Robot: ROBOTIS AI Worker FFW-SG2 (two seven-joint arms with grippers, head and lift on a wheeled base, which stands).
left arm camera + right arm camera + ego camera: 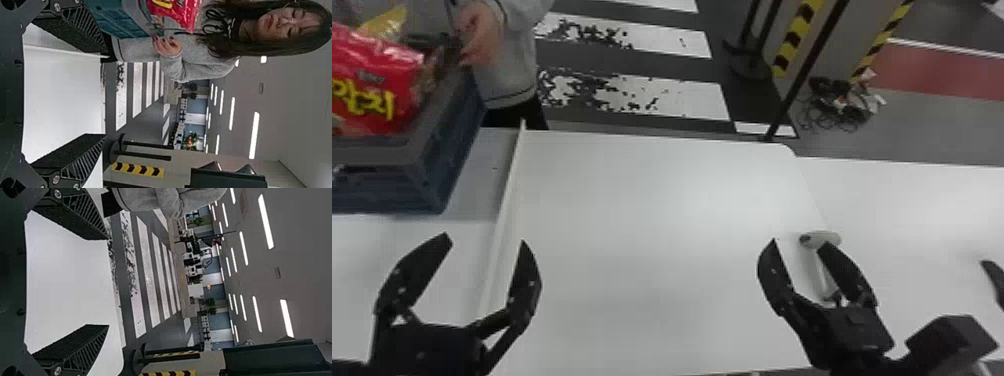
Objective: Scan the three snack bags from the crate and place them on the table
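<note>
Your smooth white worktop (pixel 642 200) carries the blue, square-edged crate (pixel 382 192) at far left, likely so your left tool (pixel 484 240) can fetch. That tool is spread, empty; your right tool (pixel 800 244) likewise. Glossy, crinkled red snack bag (pixel 372 75) pokes above the crate's rim, probably easy to grab. Person's hand (pixel 482 37) beside it, maybe steadying the crate. Pale, round-headed scanner (pixel 818 238) sits near your right tool, presumably for that arm.

I log: crate (pixel 382 192) on table (pixel 907 210), left, snack bags (pixel 372 70) in it; scanner (pixel 818 239) right; person's hand (pixel 482 35) by crate's far side.
</note>
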